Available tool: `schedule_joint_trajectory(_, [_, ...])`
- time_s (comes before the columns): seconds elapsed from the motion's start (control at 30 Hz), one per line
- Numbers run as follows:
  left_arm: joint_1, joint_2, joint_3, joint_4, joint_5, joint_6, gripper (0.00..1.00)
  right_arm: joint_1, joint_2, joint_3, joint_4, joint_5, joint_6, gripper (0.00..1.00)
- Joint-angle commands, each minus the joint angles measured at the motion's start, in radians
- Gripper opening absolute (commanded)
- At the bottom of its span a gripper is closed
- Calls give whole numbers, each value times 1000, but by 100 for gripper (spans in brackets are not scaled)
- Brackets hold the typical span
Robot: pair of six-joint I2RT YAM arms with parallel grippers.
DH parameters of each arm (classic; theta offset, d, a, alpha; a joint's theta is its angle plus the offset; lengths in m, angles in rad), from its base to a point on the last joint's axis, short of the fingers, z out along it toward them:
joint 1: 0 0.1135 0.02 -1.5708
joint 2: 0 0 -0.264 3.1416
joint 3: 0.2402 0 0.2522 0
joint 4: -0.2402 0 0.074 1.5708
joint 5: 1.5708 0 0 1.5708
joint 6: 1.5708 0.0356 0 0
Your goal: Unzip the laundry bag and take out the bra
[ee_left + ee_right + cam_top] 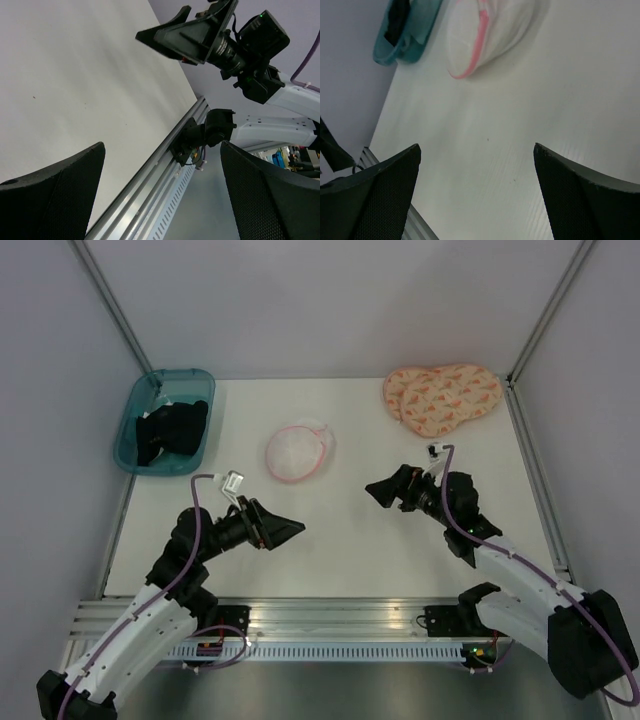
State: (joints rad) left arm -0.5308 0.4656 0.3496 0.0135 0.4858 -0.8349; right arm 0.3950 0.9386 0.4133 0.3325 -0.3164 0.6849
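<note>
A teal bin (130, 440) sits at the table's left edge by the wall, with black clothing (175, 428) heaped inside. The left gripper (296, 529) hangs over the bare white table (340, 550), fingers spread wide and holding nothing. The laundry bag (296, 453) lies flat mid-table, well apart from the 2 claws, with open room all round. White fills its mesh, but the bra cannot be told apart. The right gripper (372, 489) is likewise spread and empty. A peach patterned pad (442, 398) lies in the far right corner.
</note>
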Motion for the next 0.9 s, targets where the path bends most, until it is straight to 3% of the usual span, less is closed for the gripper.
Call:
schedule_joint_trajectory(0.0, [-3, 30, 31, 52, -49, 20, 100, 57, 96, -4, 59, 40, 6, 98])
schedule_joint_trajectory(0.07, [-3, 57, 28, 52, -46, 16, 100, 118, 182, 33, 46, 158, -11, 98])
schedule_joint_trajectory(0.23, [-3, 45, 11, 52, -52, 0, 100, 189, 418, 166, 102, 230, 1, 98])
schedule_joint_trajectory(0.3, [-3, 6, 2, 51, -61, -3, 100, 231, 489, 220, 108, 263, -2, 92])
schedule_joint_trajectory(0.37, [-3, -25, -11, 45, -78, -9, 100, 263, 601, 307, 109, 249, -10, 50])
schedule_joint_trajectory(0.4, [-3, -54, -14, 42, -79, -15, 100, 266, 674, 373, 106, 223, -4, 14])
schedule_joint_trajectory(0.43, [-3, -67, -21, 33, -82, -16, 100, 269, 705, 401, 109, 205, -1, 0])
schedule_joint_trajectory(0.67, [-3, -148, -41, -7, -81, -30, 100, 291, 857, 571, 264, 74, 56, 0])
schedule_joint_trajectory(0.87, [-3, -211, -58, -40, -104, -41, 100, 314, 1077, 870, 171, 57, 65, 0])
